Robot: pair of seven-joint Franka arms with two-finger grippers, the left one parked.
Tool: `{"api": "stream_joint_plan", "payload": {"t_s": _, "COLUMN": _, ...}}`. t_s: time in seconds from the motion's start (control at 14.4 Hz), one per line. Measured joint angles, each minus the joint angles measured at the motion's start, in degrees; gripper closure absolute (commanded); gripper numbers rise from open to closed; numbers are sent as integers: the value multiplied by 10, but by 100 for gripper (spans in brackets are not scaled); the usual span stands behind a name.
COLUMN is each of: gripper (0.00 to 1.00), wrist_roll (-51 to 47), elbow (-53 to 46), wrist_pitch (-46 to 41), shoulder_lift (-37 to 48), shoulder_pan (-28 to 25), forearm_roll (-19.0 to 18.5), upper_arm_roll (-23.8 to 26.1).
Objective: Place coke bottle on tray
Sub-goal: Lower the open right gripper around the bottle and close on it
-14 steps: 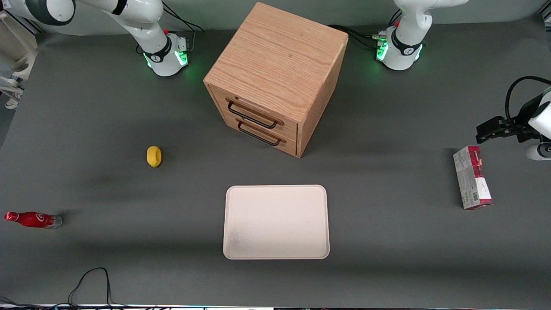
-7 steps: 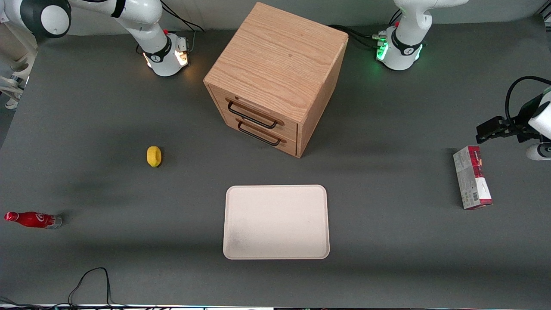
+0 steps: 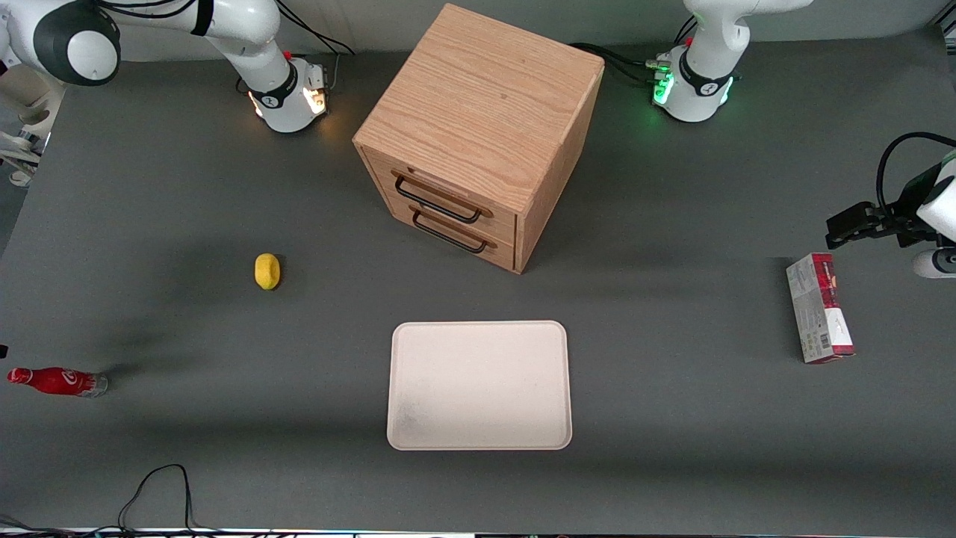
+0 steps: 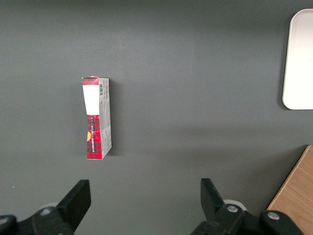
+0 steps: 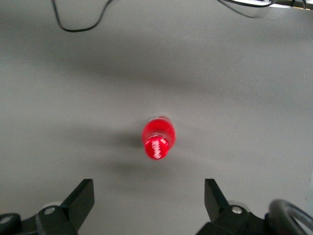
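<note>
The coke bottle (image 3: 56,380), slim and red with a silvery base, stands on the grey table at the working arm's end, apart from everything else. The right wrist view looks straight down on its red cap (image 5: 157,139). My right gripper (image 5: 148,196) hangs well above the table, open, with nothing between its fingers; the bottle is just ahead of the gap. The front view shows the arm's base and elbow, but only a black tip of the gripper. The cream-white tray (image 3: 479,385) lies flat mid-table, nearer the front camera than the cabinet, and holds nothing.
A wooden two-drawer cabinet (image 3: 478,134) stands mid-table. A yellow lemon (image 3: 267,270) lies between the bottle and the cabinet. A red-and-grey carton (image 3: 819,308) lies toward the parked arm's end. A black cable (image 3: 157,486) loops at the table's front edge.
The working arm's elbow has swung out toward the bottle's end of the table. The light at its base went from green to orange. The bottle and tray have not moved.
</note>
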State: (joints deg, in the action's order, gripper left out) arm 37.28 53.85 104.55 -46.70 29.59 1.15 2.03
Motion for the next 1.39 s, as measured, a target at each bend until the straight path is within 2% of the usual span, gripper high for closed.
{"api": "stream_joint_plan", "payload": {"t_s": 0.28, "gripper": 0, "wrist_roll": 0, "elbow": -2, "wrist_pitch": 34, "shoulder_lift": -26, "shoulder_pan": -1, "forearm_roll": 0, "upper_arm_roll": 3}}
{"api": "stream_joint_plan", "payload": {"t_s": 0.97, "gripper": 2, "wrist_roll": 0, "elbow": -6, "wrist_pitch": 52, "shoulder_lift": -64, "shoulder_pan": -1, "forearm_roll": 0, "upper_arm_roll": 4}}
{"api": "stream_joint_plan", "payload": {"t_s": 1.11, "gripper": 38, "wrist_roll": 6, "elbow": -7, "wrist_pitch": 52, "shoulder_lift": -64, "shoulder_pan": -1, "forearm_roll": -3, "upper_arm_roll": 4}}
{"api": "stream_joint_plan", "payload": {"t_s": 1.18, "gripper": 52, "wrist_roll": 15, "elbow": -7, "wrist_pitch": 52, "shoulder_lift": -64, "shoulder_pan": -1, "forearm_roll": -8, "upper_arm_roll": 4}}
{"api": "stream_joint_plan", "payload": {"t_s": 1.25, "gripper": 64, "wrist_roll": 21, "elbow": -7, "wrist_pitch": 52, "shoulder_lift": -64, "shoulder_pan": -1, "forearm_roll": -13, "upper_arm_roll": 4}}
{"api": "stream_joint_plan", "payload": {"t_s": 1.39, "gripper": 80, "wrist_roll": 26, "elbow": -7, "wrist_pitch": 52, "shoulder_lift": -64, "shoulder_pan": -2, "forearm_roll": -15, "upper_arm_roll": 4}}
